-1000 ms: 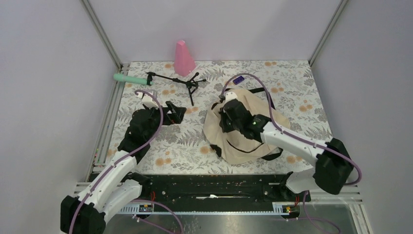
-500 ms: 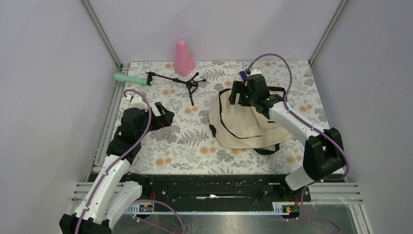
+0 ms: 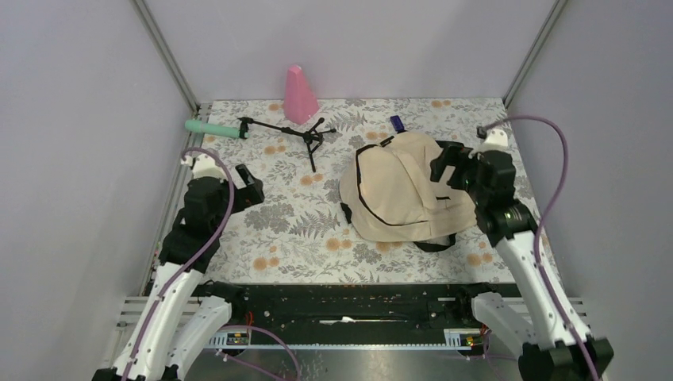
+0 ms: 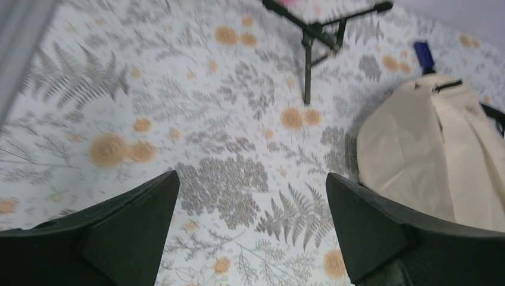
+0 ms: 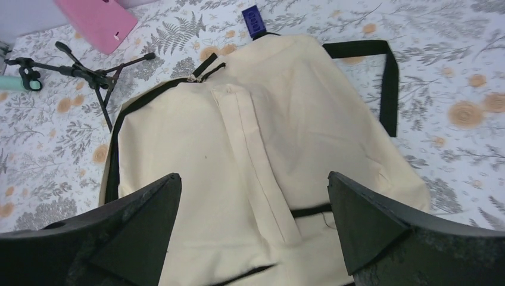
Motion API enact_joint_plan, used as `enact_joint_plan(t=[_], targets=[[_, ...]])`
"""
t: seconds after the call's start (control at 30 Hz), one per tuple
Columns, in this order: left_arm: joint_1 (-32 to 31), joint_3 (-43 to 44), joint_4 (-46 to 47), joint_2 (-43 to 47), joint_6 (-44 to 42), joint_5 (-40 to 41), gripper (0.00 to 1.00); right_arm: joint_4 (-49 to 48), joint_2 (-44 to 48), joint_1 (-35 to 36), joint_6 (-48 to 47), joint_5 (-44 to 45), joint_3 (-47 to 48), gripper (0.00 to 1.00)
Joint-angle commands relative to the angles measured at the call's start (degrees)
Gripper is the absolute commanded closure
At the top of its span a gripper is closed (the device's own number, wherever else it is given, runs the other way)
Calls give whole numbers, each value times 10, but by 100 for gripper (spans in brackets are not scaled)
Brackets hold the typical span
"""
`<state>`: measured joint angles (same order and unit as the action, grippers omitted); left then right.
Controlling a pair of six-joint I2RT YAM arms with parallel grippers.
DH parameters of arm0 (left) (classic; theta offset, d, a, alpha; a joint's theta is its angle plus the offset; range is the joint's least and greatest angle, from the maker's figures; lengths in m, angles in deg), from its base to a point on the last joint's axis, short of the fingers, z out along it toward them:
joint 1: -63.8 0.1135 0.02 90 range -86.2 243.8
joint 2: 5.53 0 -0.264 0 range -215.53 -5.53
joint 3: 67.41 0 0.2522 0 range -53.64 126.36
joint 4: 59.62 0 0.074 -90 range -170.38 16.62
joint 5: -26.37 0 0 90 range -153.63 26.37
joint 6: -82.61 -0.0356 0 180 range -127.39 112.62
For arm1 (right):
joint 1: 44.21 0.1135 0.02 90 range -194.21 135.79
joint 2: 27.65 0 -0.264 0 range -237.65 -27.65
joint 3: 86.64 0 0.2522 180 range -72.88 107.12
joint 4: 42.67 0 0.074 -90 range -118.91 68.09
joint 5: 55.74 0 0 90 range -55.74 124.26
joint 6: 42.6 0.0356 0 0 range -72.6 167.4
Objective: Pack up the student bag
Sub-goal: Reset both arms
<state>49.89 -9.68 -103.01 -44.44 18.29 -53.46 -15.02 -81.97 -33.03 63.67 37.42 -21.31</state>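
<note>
The student bag (image 3: 397,190), cream-beige with black zipper trim and straps, lies flat on the floral mat right of centre. The right wrist view has it (image 5: 256,137) filling the frame, zipper closed along its left edge and a black strap at the upper right. My right gripper (image 3: 443,168) hovers over the bag's right edge, open and empty (image 5: 254,177). My left gripper (image 3: 251,187) is open and empty above bare mat well left of the bag (image 4: 251,177). In the left wrist view the bag (image 4: 440,155) shows at the right.
A pink cone (image 3: 299,95) stands at the back. A black tripod (image 3: 298,133) and a green cylinder (image 3: 213,128) lie at the back left. A small blue item (image 3: 397,123) sits just behind the bag. Frame posts and walls bound the mat.
My right gripper has opened and swung from over the bag's middle to its right edge. The bag now lies flatter and farther back. My left arm has pulled back to the left.
</note>
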Motion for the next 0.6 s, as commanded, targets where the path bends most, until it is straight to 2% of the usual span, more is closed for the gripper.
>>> enact_joint_plan(t=[0.0, 0.1, 0.17, 0.33, 0.43, 0.57], targets=[[3, 70, -5, 50, -60, 88, 1, 17, 124, -7, -78, 42, -42, 0], [3, 89, -5, 76, -95, 104, 1, 4, 207, -7, -95, 64, -64, 0], [3, 94, -2, 92, -109, 110, 1, -38, 264, -7, -93, 63, -96, 0], [3, 25, 26, 148, -112, 129, 1, -125, 373, -7, -110, 92, -190, 0], [3, 3, 26, 173, -105, 121, 1, -134, 391, -7, -112, 93, -204, 0], [3, -2, 24, 187, -106, 120, 1, -130, 370, -7, -117, 90, -190, 0]])
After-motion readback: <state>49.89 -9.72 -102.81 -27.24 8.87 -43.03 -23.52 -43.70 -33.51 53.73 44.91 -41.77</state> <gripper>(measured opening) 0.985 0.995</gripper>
